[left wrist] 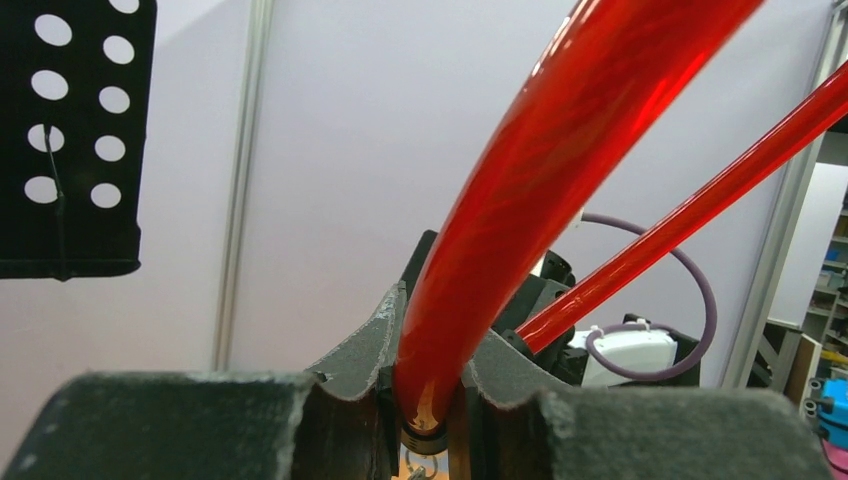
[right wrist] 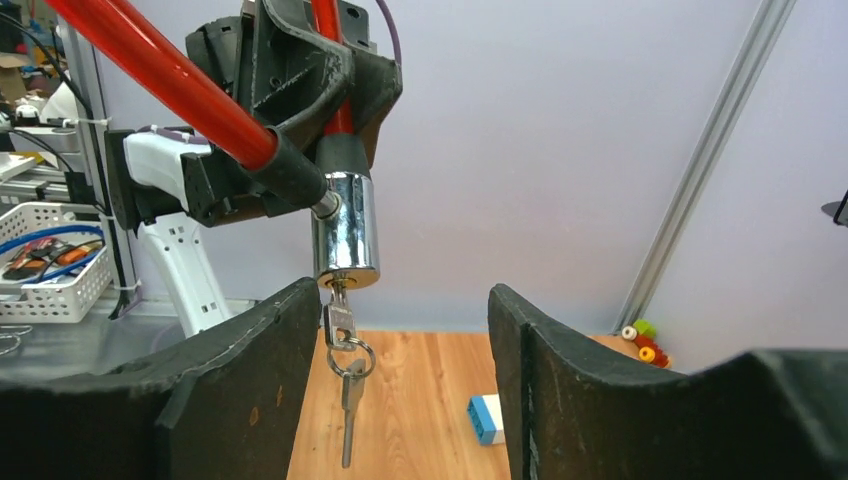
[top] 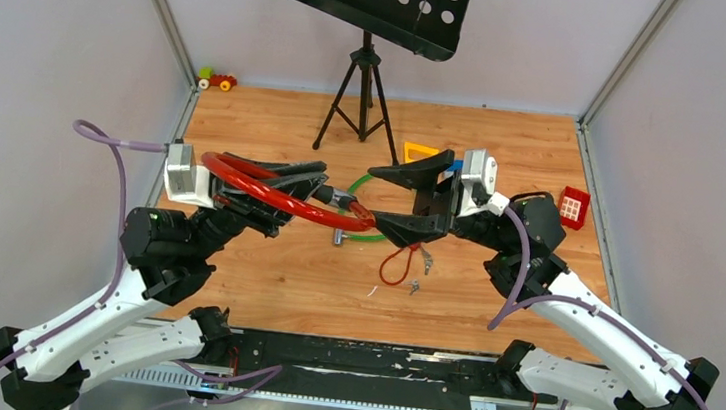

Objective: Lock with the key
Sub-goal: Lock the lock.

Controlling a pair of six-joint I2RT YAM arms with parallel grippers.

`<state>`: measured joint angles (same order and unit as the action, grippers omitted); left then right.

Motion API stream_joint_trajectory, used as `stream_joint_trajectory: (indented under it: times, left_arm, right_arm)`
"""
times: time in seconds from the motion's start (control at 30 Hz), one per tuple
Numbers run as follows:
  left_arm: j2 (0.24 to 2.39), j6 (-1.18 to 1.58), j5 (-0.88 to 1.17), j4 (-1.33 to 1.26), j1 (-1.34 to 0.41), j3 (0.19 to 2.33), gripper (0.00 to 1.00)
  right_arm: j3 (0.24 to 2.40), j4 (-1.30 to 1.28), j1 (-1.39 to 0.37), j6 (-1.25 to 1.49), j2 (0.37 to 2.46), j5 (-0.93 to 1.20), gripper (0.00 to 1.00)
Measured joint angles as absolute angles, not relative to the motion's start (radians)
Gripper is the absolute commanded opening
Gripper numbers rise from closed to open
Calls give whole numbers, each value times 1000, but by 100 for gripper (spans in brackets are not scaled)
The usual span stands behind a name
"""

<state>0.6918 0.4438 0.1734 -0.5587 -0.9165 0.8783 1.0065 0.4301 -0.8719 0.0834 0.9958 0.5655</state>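
Note:
My left gripper (top: 312, 196) is shut on the thick red cable (top: 260, 191) of a cable lock and holds it above the table; in the left wrist view the cable (left wrist: 520, 200) runs up from between the closed fingers (left wrist: 350, 400). The chrome lock cylinder (right wrist: 345, 230) hangs at the cable's end. A small silvery key (right wrist: 338, 320) sits in its bottom keyhole, with a ring and a second key (right wrist: 350, 410) dangling below. My right gripper (right wrist: 400, 390) is open and empty, and the key hangs just beside its left finger (right wrist: 250, 390). From above, the right gripper (top: 377, 200) faces the cylinder (top: 340, 235).
A green cable loop (top: 368, 234) and a thin red loop with small keys (top: 396, 267) lie on the wooden table under the grippers. A music stand tripod (top: 362, 94) stands at the back. A red block (top: 572, 207), yellow piece (top: 419, 152), blue-white block (right wrist: 487, 418) and toy (top: 216, 79) lie around.

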Motion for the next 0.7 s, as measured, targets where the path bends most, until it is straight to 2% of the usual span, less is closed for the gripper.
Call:
stream_joint_trajectory:
  times: [0.1, 0.33, 0.5, 0.63, 0.7]
  left_arm:
    - [692, 447, 170, -559, -916, 878, 0]
    - [690, 452, 157, -567, -916, 878, 0]
    - [686, 452, 155, -572, -916, 878, 0]
    - [685, 451, 156, -578, -916, 878, 0]
    - [685, 451, 162, -581, -916, 878, 0]
  right_arm:
    - [993, 476, -880, 59, 996, 551, 53]
    - [973, 484, -900, 4, 996, 556, 48]
    - [964, 485, -907, -7, 996, 561, 35]
    - [962, 496, -909, -1, 999, 562, 20]
    - [962, 502, -909, 13, 1000, 564, 18]
